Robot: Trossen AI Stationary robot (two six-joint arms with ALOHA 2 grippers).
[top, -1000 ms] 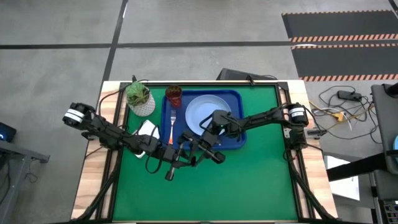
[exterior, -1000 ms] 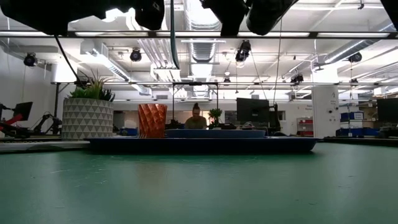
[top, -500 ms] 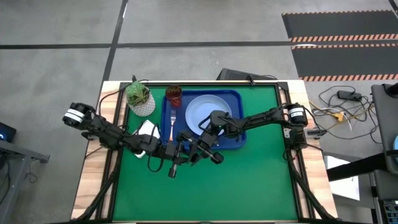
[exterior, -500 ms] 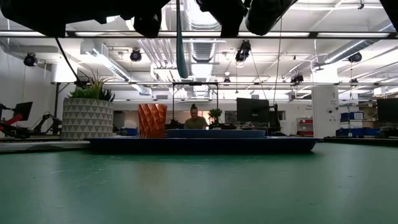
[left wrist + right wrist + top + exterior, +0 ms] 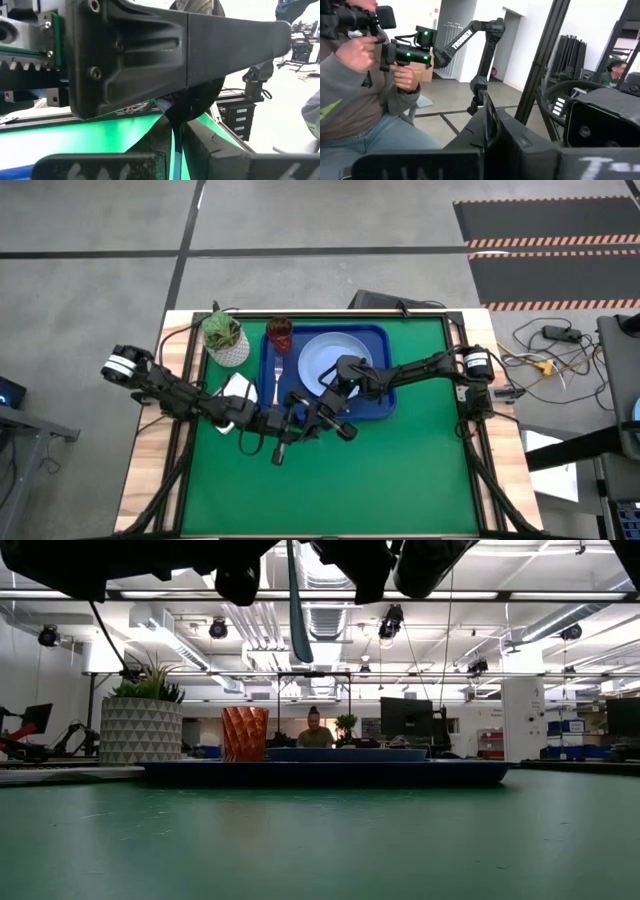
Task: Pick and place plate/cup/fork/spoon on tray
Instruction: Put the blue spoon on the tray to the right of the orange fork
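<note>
High view: I log my left gripper (image 5: 291, 423) and right gripper (image 5: 322, 418) meeting at the tray's (image 5: 385, 408) near edge, both pinching the upright spoon (image 5: 297, 610). Beyond them, plate (image 5: 330, 364), fork (image 5: 278, 373) and cup (image 5: 280, 334) sit on the tray.

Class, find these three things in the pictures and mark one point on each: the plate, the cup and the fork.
plate (image 5: 322, 360): high view, on its bare light-blue face.
cup (image 5: 245, 733): low view, on the middle of its orange wall.
fork (image 5: 278, 382): high view, on its handle.
</note>
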